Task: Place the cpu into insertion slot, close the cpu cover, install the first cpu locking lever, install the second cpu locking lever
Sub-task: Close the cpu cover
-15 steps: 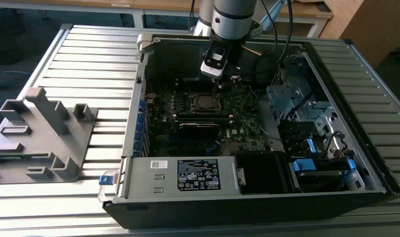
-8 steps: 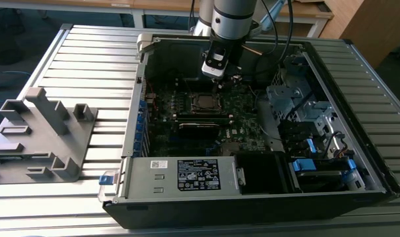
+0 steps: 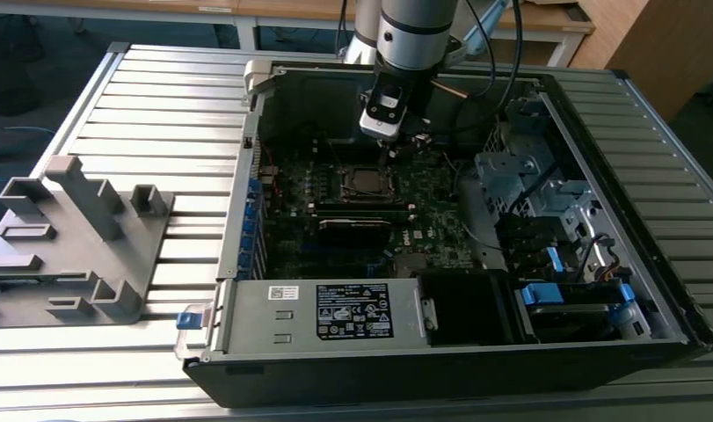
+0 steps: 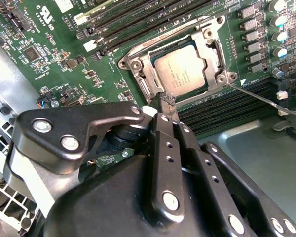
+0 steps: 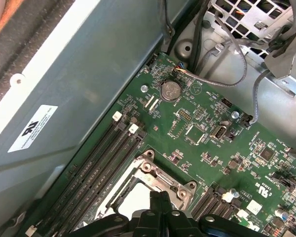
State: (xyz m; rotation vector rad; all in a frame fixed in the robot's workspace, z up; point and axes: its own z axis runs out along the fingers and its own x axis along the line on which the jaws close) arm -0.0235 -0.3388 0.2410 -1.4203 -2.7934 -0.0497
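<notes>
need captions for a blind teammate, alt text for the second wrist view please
The shut end effector hangs just beside the cpu, which sits under its closed metal cover on a green board. A thin lever juts out from the cover's corner.

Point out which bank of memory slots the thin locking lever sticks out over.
The bank beside the bare grey case floor: the lever crosses it in the second wrist view. The other bank, with white end clips, is clear of it.
</notes>
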